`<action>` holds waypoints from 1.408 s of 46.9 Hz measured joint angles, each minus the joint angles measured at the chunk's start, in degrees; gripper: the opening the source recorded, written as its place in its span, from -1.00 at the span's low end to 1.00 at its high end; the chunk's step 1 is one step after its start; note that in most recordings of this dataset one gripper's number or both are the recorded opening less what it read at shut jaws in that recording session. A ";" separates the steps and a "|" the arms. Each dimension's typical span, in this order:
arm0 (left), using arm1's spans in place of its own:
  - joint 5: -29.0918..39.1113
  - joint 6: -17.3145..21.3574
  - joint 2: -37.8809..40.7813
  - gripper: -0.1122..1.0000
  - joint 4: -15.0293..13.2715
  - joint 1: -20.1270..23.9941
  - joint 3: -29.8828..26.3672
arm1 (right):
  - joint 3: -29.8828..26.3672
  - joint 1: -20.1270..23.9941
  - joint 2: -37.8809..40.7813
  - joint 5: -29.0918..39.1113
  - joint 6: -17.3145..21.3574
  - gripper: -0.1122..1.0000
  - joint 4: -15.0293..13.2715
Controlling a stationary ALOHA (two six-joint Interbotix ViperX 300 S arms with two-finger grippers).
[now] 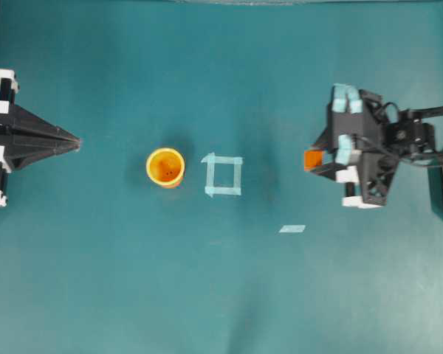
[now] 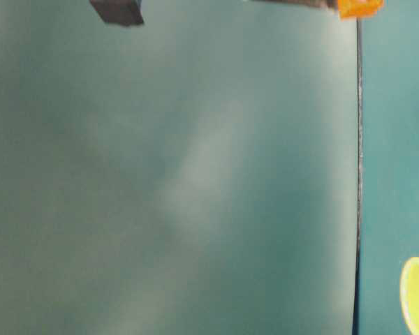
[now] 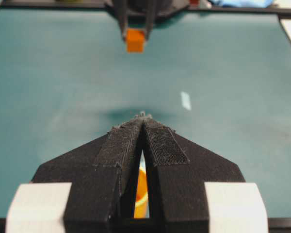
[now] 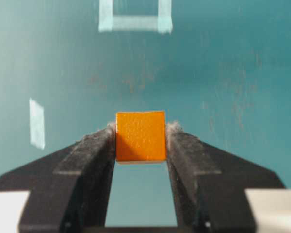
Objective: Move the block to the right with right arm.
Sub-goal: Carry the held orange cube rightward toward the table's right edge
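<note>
The block (image 4: pixel 140 136), a small orange cube, is pinched between the tips of my right gripper (image 4: pixel 141 132), which is shut on it. From overhead the block (image 1: pixel 312 160) shows at the right side of the table, at the front of the right arm (image 1: pixel 369 147), well right of the tape square. In the left wrist view the block (image 3: pixel 135 40) hangs between two dark fingers at the far end, above the table. It also shows in the table-level view, the block (image 2: pixel 359 8) off the surface. My left gripper (image 1: pixel 77 141) rests shut at the far left, its tips (image 3: pixel 143 116) together, holding nothing.
A round yellow-orange cup (image 1: pixel 165 167) stands left of centre, beside a pale tape square (image 1: pixel 223 175) on the teal table. A short tape strip (image 1: pixel 292 228) lies nearer the front right. The cup's rim (image 2: pixel 417 293) shows at table level.
</note>
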 measured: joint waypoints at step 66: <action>-0.18 -0.09 0.09 -0.80 0.00 0.00 0.00 | 5.71 0.00 -37.35 37.00 0.97 -0.08 4.31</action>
